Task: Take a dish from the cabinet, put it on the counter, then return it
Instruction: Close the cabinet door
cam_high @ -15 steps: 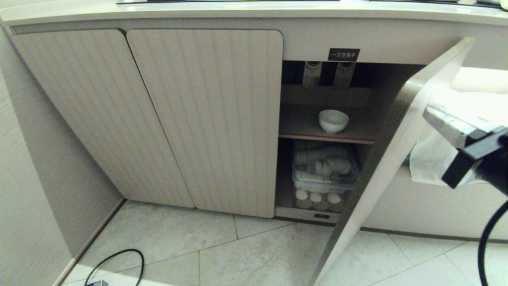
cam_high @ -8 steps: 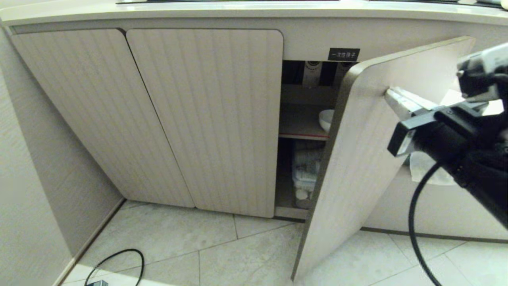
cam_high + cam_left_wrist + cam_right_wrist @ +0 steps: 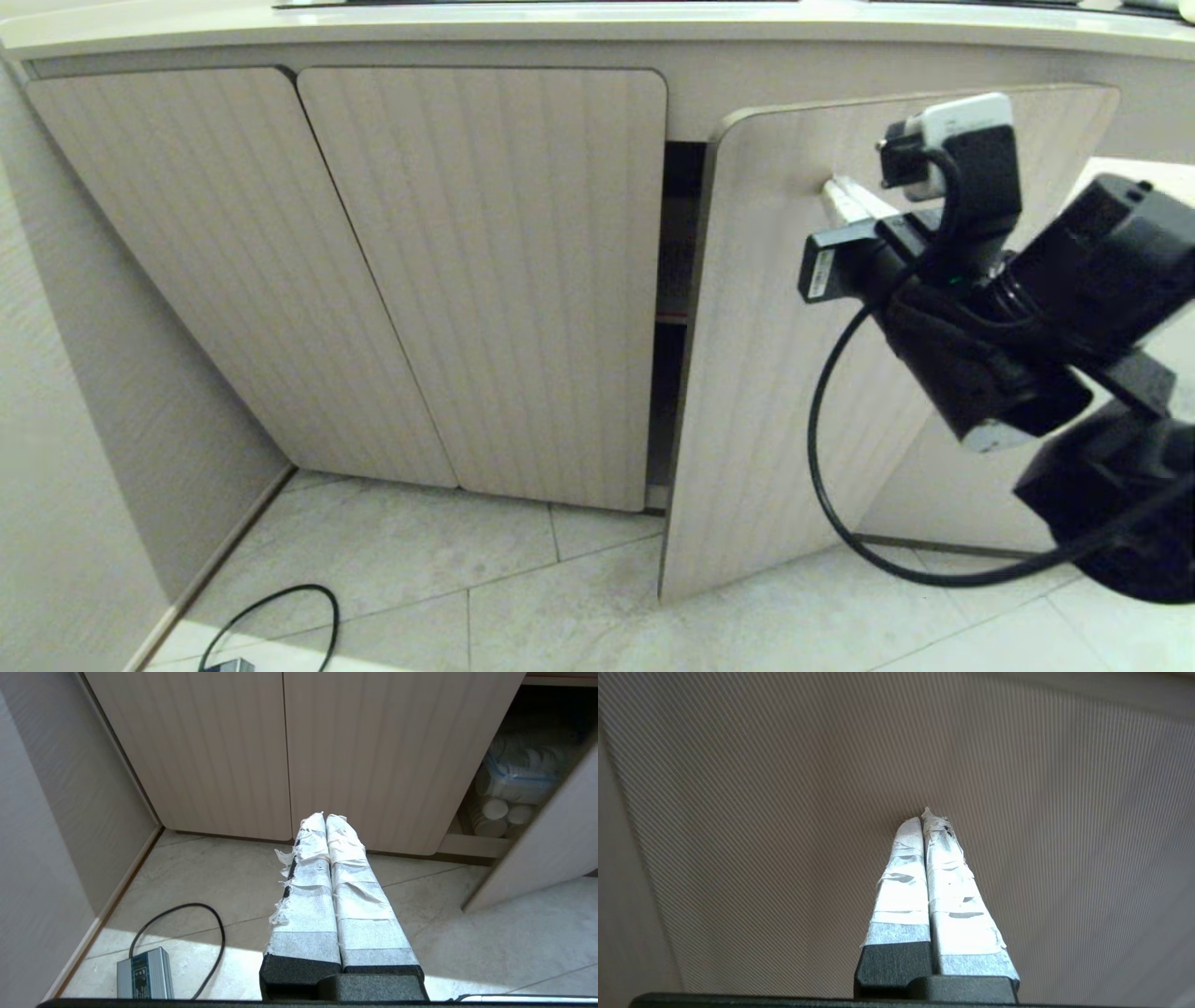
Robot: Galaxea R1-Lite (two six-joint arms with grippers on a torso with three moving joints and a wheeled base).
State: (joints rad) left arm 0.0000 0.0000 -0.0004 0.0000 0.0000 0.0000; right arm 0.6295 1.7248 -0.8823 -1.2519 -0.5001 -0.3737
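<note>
The cabinet (image 3: 485,280) stands under the cream counter (image 3: 560,26). Its right-hand ribbed door (image 3: 766,392) is swung nearly to, leaving only a narrow dark gap beside the middle door. The dish is hidden behind that door. My right gripper (image 3: 833,193) is shut and empty, its taped tips pressed against the door's outer face near the top. The right wrist view shows the right gripper (image 3: 924,817) tip-on against the ribbed door (image 3: 784,788). My left gripper (image 3: 325,817) is shut, empty, parked low over the floor in front of the closed doors.
A beige wall (image 3: 75,420) closes off the left side. A black cable (image 3: 280,607) and a grey power brick (image 3: 145,980) lie on the tiled floor. Through the door gap a plastic box of stacked cups (image 3: 518,777) shows on the bottom shelf.
The right arm swung in from the right and pushed the open door leftward until nearly closed. The white dish on the shelf, visible before, is now covered by the door.
</note>
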